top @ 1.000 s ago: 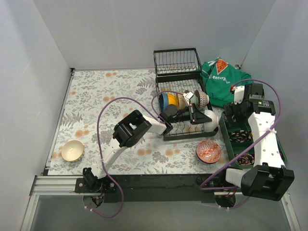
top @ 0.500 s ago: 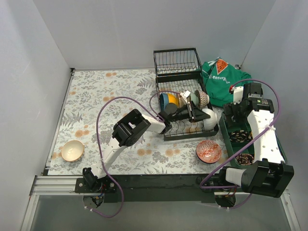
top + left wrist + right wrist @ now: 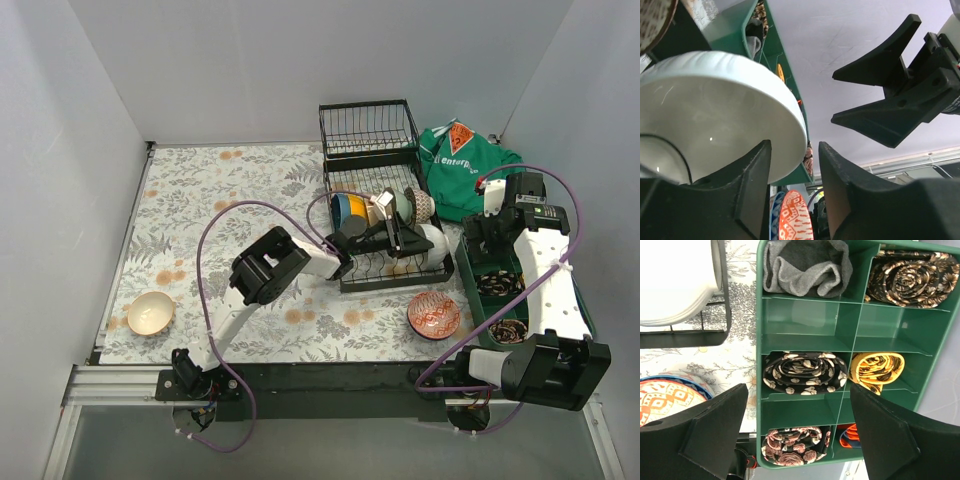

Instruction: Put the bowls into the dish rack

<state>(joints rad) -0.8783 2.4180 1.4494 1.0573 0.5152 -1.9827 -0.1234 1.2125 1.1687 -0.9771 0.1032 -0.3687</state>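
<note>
The black wire dish rack (image 3: pixel 368 128) stands at the back centre. It holds blue (image 3: pixel 341 208), yellow (image 3: pixel 358 207) and brown patterned (image 3: pixel 424 205) bowls, and a white bowl (image 3: pixel 433 245) at its near right end. My left gripper (image 3: pixel 405 240) is inside the rack next to the white bowl (image 3: pixel 710 105), open and empty (image 3: pixel 795 185). A red patterned bowl (image 3: pixel 433 315) lies on the cloth in front of the rack and shows between the left fingers (image 3: pixel 792 220). A cream bowl (image 3: pixel 150 312) lies at the near left. My right gripper (image 3: pixel 490 235) is open and empty (image 3: pixel 800 435).
A green compartmented tray (image 3: pixel 807 340) with rolled ties and a grey sock lies under my right gripper, right of the rack. A green cloth bag (image 3: pixel 460 165) lies at the back right. The floral cloth (image 3: pixel 210 200) covers the table. White walls enclose three sides.
My left gripper has drawn back a little to the left inside the rack, away from the white bowl. The right arm has barely moved.
</note>
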